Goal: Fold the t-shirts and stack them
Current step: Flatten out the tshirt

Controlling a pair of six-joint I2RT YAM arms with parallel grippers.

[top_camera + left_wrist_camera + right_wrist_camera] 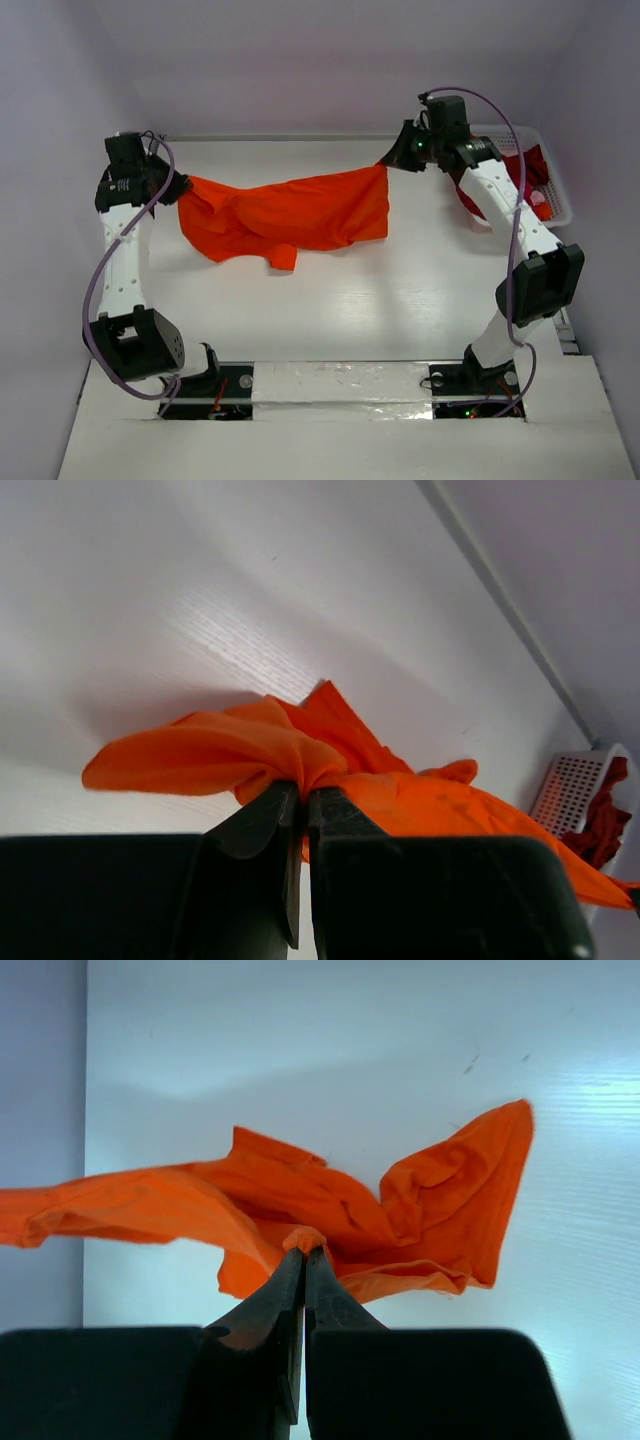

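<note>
While both arms hold it up, bright orange cloth t-shirt (290,215): strung across the far half of the white table (350,310), toward 12 o'clock from the bases. It sags in the middle and one sleeve dangles toward 6 o'clock. Can't tell whether the low edge touches the top.
Long axis: runs 9 to 3 o'clock, right end slightly higher.
left gripper (180,190): clamped tight on a bunched wad of cloth at the 9 o'clock end.
right gripper (390,160): fingers pinched together on a corner at the 3 o'clock end.
Nearer arm: neither, one end each. My read is that the lay-down depends on both ends coming down together toward 6 o'clock.
dark crimson red cloth tee (532,162): heaped in the white latticed plastic basket (560,205) at 2 o'clock, partly behind the right forearm.
Obstruction: table at 6 o'clock of the shirt looks bare. The basket is off to the side, apart from the orange cloth.
</note>
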